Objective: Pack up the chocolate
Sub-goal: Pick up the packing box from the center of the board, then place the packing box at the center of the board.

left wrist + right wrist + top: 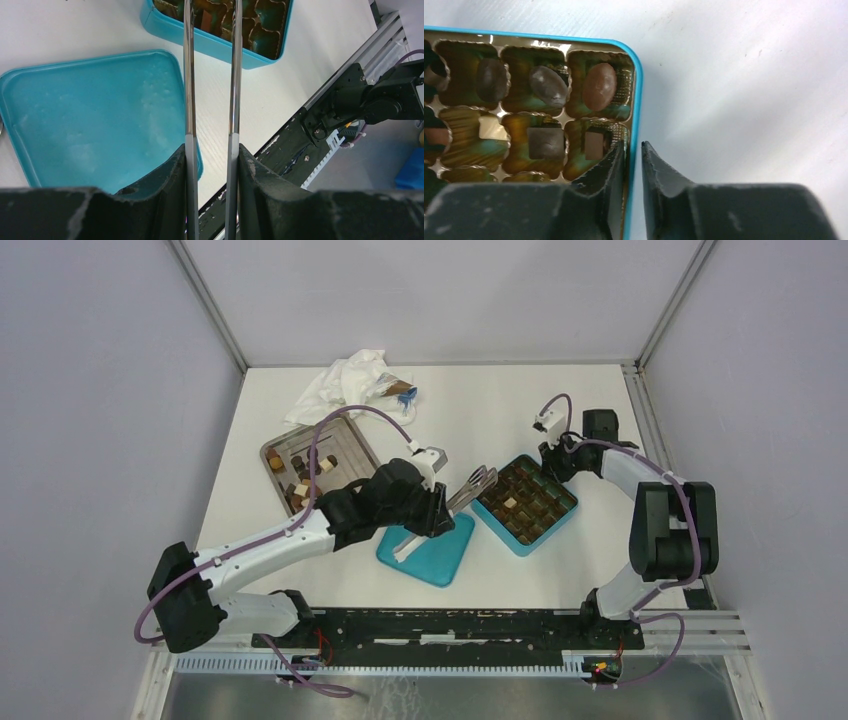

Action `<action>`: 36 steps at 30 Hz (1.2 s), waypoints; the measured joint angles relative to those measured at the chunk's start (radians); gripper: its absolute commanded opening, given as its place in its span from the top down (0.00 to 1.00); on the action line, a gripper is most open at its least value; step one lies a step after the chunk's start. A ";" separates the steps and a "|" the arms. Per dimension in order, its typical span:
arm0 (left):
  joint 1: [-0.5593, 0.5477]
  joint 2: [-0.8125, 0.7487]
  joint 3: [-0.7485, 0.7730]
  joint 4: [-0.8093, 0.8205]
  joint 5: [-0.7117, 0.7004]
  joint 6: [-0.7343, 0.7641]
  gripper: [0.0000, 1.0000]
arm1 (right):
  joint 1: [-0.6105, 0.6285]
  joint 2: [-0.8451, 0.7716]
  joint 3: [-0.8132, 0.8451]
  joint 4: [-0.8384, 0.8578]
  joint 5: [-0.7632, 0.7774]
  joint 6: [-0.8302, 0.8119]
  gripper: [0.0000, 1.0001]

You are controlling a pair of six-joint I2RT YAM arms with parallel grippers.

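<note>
From above, we see the white tabletop (560, 410) with a metal tray (345, 445) at the far left. Some loose chocolate (297, 472) lies on it. Right of centre sits the open teal box (497, 531), with more pieces in its brown cups. Its lid (435, 555) lies flat just beside it on the near left. A crumpled white cloth (345, 385) lies at the far edge. The left tool (443, 512) hangs over the lid, clenched on metal tongs (472, 488) whose tips reach the box's left corner. The right tool (553, 458) is at the box's far right side.

In the left wrist view, the two tong blades (188, 75) run up between the black fingers (170, 170), which grip them from both sides. The blades stand apart, and their tips go out of the frame over the box (200, 42). The lid (90, 115) lies to the left.

In the right wrist view, the right tool (633, 155) straddles the box's teal wall (638, 100), one finger inside and one outside, with only a narrow gap between them. We cannot tell whether they pinch the wall. In the cups we see oval pieces, one mid-brown (599, 86) and two dark. There are also dark square pieces (545, 142) and a cream one (493, 129).
</note>
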 measured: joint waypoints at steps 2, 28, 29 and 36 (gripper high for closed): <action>-0.002 -0.001 0.000 0.000 0.000 0.000 0.98 | 0.001 0.008 0.008 -0.005 -0.004 -0.007 0.96; -0.061 -0.109 -0.065 0.092 -0.053 0.034 0.98 | 0.003 -0.614 -0.295 0.220 -0.018 -0.102 1.00; -0.065 -0.109 -0.067 0.094 -0.053 0.035 0.98 | 0.003 -0.623 -0.303 0.229 -0.018 -0.103 1.00; -0.098 -0.109 -0.076 0.122 -0.056 0.061 0.98 | 0.003 -0.610 -0.303 0.242 -0.028 -0.070 1.00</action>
